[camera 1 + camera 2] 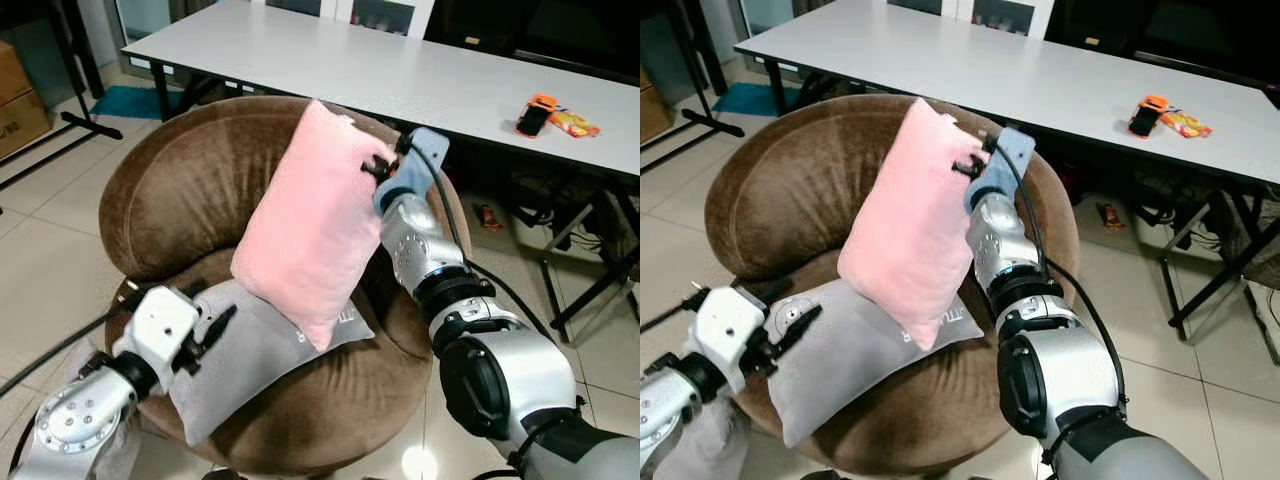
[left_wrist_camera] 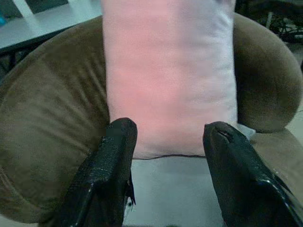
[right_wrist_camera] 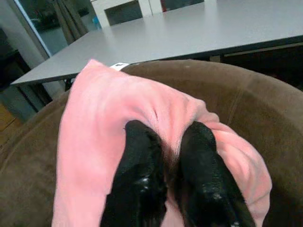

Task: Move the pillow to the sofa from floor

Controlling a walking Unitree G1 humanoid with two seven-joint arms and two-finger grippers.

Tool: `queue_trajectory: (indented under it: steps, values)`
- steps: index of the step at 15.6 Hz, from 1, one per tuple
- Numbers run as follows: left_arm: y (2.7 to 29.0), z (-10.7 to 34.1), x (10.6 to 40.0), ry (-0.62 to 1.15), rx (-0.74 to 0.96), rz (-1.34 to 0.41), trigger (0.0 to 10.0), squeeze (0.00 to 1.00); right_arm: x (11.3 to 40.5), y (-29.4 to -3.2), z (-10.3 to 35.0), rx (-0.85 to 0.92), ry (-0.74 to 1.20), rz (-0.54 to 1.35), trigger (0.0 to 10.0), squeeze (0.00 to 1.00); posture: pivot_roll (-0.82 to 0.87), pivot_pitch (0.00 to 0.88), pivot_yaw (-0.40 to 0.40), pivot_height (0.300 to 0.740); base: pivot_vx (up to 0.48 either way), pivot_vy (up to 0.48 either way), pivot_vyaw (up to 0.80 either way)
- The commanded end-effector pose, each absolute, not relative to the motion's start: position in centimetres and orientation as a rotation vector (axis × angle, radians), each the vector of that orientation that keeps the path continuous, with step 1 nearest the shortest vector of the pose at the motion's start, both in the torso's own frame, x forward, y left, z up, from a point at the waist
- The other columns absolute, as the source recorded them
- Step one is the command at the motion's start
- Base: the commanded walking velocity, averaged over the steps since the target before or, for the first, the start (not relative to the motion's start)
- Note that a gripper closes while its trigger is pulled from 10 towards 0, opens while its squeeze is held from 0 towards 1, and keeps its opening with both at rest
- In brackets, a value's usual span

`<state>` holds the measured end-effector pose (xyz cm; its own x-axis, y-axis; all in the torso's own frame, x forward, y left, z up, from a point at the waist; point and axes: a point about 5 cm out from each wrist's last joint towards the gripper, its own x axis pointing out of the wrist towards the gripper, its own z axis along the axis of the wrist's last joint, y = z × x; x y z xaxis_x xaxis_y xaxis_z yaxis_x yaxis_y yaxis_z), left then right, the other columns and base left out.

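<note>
**Pillow propped on the sofa, still pinched**

The right gripper pinches a fold at the far right edge of the pillow, keeping it leaning against the sofa back, its near corner resting on a grey cushion. The left gripper, fingers wide and empty, waits near left over the cushion.

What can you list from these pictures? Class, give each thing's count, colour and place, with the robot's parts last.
Pillow: one, pink, upright on the sofa, leaning on its backrest.
Cushion: one, grey, flat on the sofa seat under the pillow.
Sofa: one, brown, round, before the table.
Table: one, white, behind the sofa.
Orange object: one, on the table, beside a packet.
Box: brown cardboard, far left on the floor.
Right gripper: jaws pinching the pillow's edge.
Left gripper: jaws apart, over the cushion.
</note>
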<state>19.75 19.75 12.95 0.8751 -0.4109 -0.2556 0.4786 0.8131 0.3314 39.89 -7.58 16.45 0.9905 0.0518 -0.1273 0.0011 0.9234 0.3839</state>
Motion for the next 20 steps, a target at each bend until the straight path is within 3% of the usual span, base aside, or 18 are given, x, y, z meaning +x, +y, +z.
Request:
queue_trajectory:
  steps: [1,4,5,6,10,12,14,15,20]
  values:
    - [19.3,13.3,19.6,0.167,0.4,-0.507,10.0,0.0,40.5,-7.9,18.4,0.37,0.057,0.052,10.0,1.0,0.11,0.0,-0.123,0.74,0.0,0.0,0.0]
    - [19.4,13.2,19.9,0.158,0.398,-0.481,10.0,0.0,41.0,-9.9,19.6,0.344,-0.014,0.002,10.0,1.0,0.11,0.0,-0.122,0.74,0.0,0.0,0.0]
    - [19.5,13.2,20.0,0.155,0.389,-0.458,10.0,0.0,41.1,-10.9,19.8,0.389,-0.029,-0.023,10.0,0.73,0.1,0.0,-0.12,0.74,0.0,0.0,0.0]
    - [19.4,13.1,20.1,0.149,0.379,-0.441,10.0,0.0,41.0,-11.8,19.9,0.354,-0.058,-0.04,10.0,0.0,0.1,0.0,-0.118,0.74,0.0,0.0,0.0]
    - [19.2,12.5,20.6,0.115,0.368,-0.287,10.0,0.0,38.4,-12.9,17.5,0.263,-0.081,0.125,10.0,0.0,0.07,0.0,-0.107,0.74,0.0,0.0,0.0]
    - [19.4,12.1,20.4,0.122,0.345,-0.231,10.0,0.0,35.6,-13.0,16.1,0.252,-0.052,0.192,10.0,0.0,0.07,0.0,-0.113,0.74,0.0,0.0,0.0]
    - [19.4,11.5,19.7,0.126,0.304,-0.167,10.0,0.0,29.1,-13.5,12.3,0.145,0.056,0.279,10.0,0.0,0.05,0.0,-0.119,0.74,0.0,0.0,0.0]
    - [19.3,11.5,19.6,0.123,0.299,-0.157,10.0,0.0,27.8,-13.8,11.2,0.132,0.091,0.263,10.0,0.0,0.05,0.0,-0.117,0.74,0.0,0.296,0.0]
    - [19.4,11.4,19.8,0.111,0.294,-0.138,10.0,0.0,25.8,-15.2,9.7,0.072,0.209,0.261,10.0,0.0,0.06,0.0,-0.118,0.74,0.0,0.368,0.32]
